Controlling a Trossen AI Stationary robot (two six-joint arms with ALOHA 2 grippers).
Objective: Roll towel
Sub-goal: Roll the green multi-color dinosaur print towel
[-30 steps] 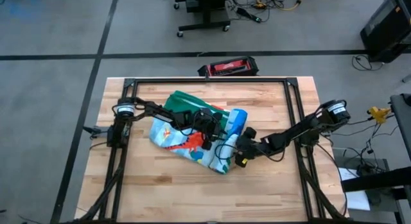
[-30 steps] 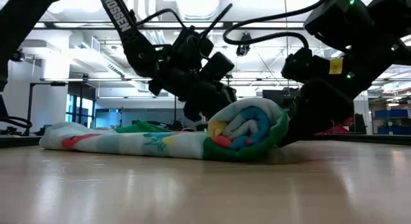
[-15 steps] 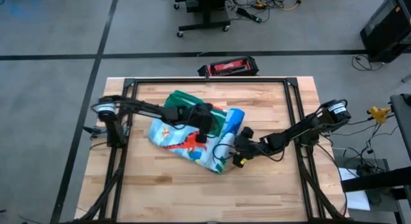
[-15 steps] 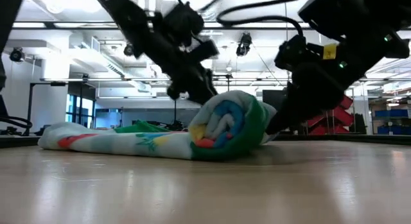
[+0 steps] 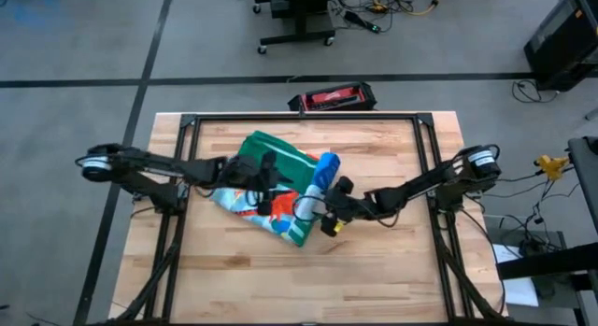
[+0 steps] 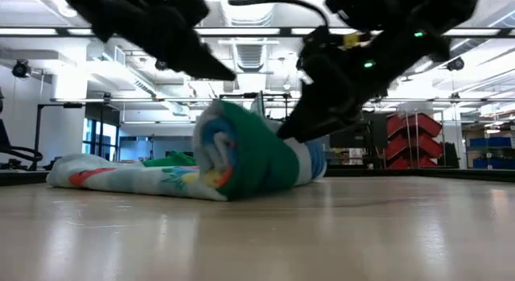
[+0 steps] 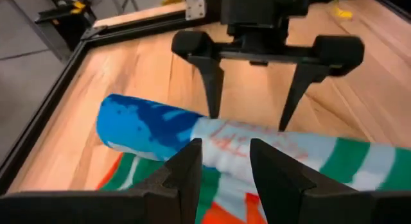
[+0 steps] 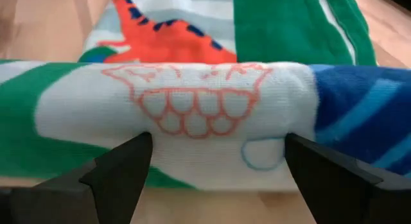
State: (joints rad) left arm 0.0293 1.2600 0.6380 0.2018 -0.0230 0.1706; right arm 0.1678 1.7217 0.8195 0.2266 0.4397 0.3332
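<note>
Rolling well under way, judged from one second earlier: rolled part of the large soft dinosaur-print towel with the broad green border (image 5: 273, 188) now shifted toward the left arm's side, with less flat cloth left ahead of it and the green back turned outward on the roll (image 6: 253, 156). Probably past halfway, with a short flat stretch still to wind in.

Left of the roll: left end effector (image 5: 264, 184), drawn back along with its arm, now raised over the flat cloth just beside the roll. Fingers (image 7: 190, 167) parted by a narrow gap, pinching nothing, tips close above the roll's top.

At the centre: the roll itself, lying on the pale wooden surface (image 5: 374, 265), blue-striped end toward the far edge, flat remainder spread beyond it on the left arm's side.

Right of the roll: right end effector (image 5: 329, 206), moved up behind the roll and touching it. Fingers (image 8: 122, 172) spread wide, one at each side of the toothy dinosaur print, pushing the roll rather than gripping it.

Counted: one towel, one roll in it, two arms, two end effectors, one flat red case (image 5: 332, 97) well beyond the roll, off the surface's far edge.
</note>
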